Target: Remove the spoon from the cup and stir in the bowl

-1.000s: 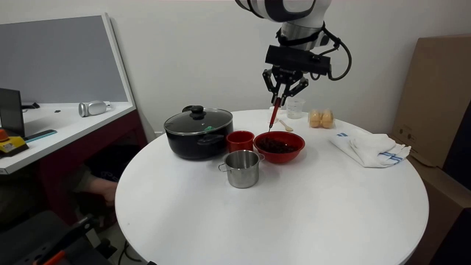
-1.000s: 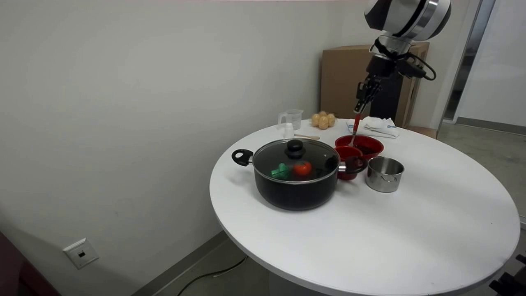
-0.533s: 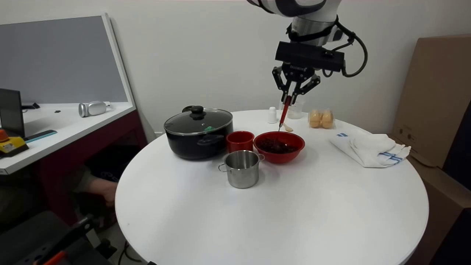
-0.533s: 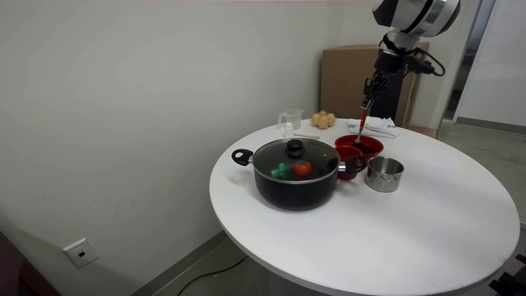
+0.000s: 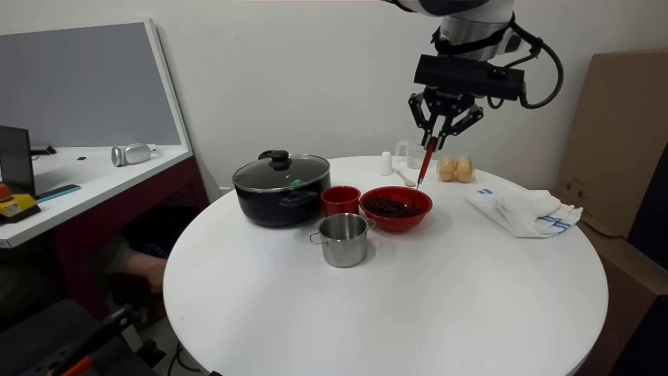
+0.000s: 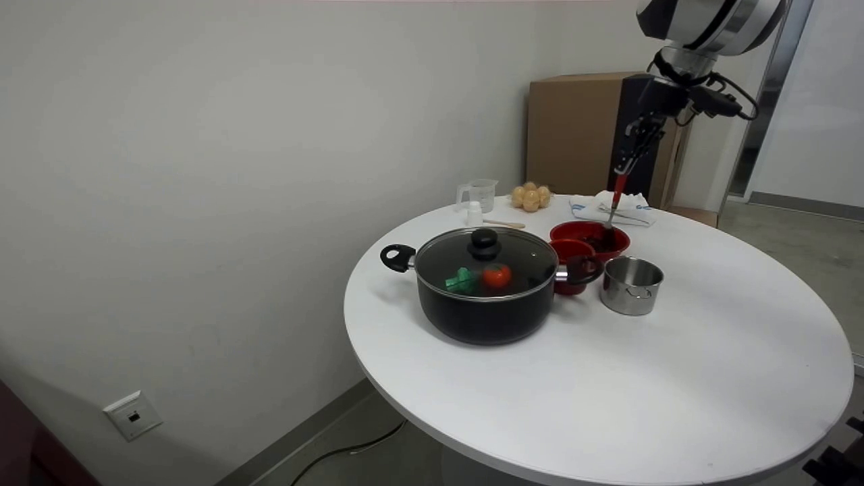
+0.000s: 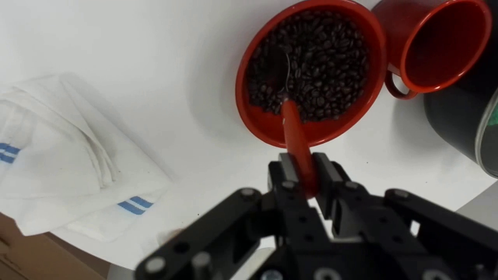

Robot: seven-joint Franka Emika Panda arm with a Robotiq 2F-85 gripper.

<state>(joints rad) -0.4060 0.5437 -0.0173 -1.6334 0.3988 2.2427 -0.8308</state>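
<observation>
We note broad worktop (image 5: 449, 292) from the red bowl (image 5: 397, 224) to the rounded edge. Our tool (image 7: 304, 165) pinches the spoon (image 7: 296, 140) by its slim red handle, tilted, silvery head among coffee beans (image 7: 328, 66) in the bowl.

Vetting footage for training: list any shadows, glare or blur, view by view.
Wrist view: a soft shadow on the table left of the bowl, the spoon handle slightly blurred near the jaws, the coffee beans crisper; both exterior views: bright reflections on the steel cup, soft shadows on the table.
</observation>
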